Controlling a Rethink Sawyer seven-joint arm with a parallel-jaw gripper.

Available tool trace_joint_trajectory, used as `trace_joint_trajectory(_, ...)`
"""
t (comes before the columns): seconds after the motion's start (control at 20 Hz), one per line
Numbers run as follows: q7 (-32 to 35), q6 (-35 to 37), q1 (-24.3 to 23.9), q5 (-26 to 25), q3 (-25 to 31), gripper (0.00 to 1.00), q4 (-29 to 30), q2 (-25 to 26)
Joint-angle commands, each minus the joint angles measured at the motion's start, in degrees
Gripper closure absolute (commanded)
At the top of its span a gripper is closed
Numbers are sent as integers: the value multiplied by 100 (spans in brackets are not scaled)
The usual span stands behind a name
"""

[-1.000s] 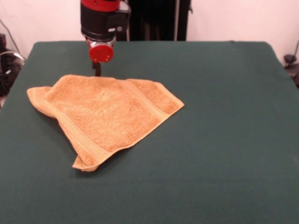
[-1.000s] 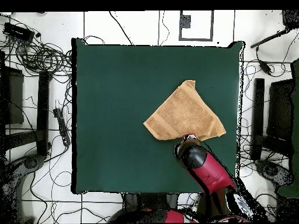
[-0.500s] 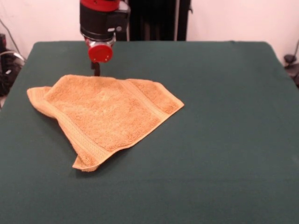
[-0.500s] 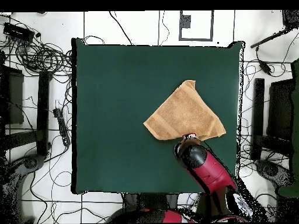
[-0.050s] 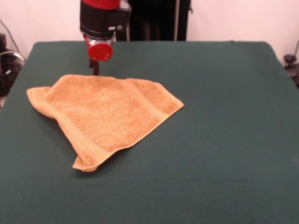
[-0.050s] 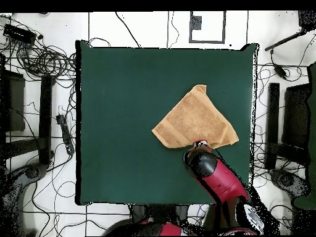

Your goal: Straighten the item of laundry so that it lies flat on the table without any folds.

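The item of laundry is a golden-orange towel lying folded into a rough triangle on the left half of the green table. A woven band runs along its lower left edge, and one corner curls under at the front. In the overhead view the towel lies right of centre on the table. My gripper hangs under the red and black arm, just behind the towel's far edge and close to the cloth. From above, the arm's head covers most of the gripper at the towel's near edge.
Cables, stands and dark equipment lie on the floor around the table on both sides. A black upright stands behind the table's far edge.
The arm has crept up very slightly. The towel lies just as it did.
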Motion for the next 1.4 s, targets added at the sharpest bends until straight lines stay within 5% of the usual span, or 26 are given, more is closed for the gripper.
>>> trace_joint_trajectory(0.05, 640, 582, 195, -4, 257, 0, -361, -33)
trace_joint_trajectory(0.5, 507, 1562, 316, -102, 78, 0, -744, -391)
trace_joint_trajectory(0.65, 466, 1081, -94, -52, 795, 0, -553, -534)
trace_joint_trajectory(0.9, 526, 1347, 32, -71, 625, 0, -685, -614)
trace_joint_trajectory(1.4, 459, 584, -313, -242, 1123, 0, -550, -410)
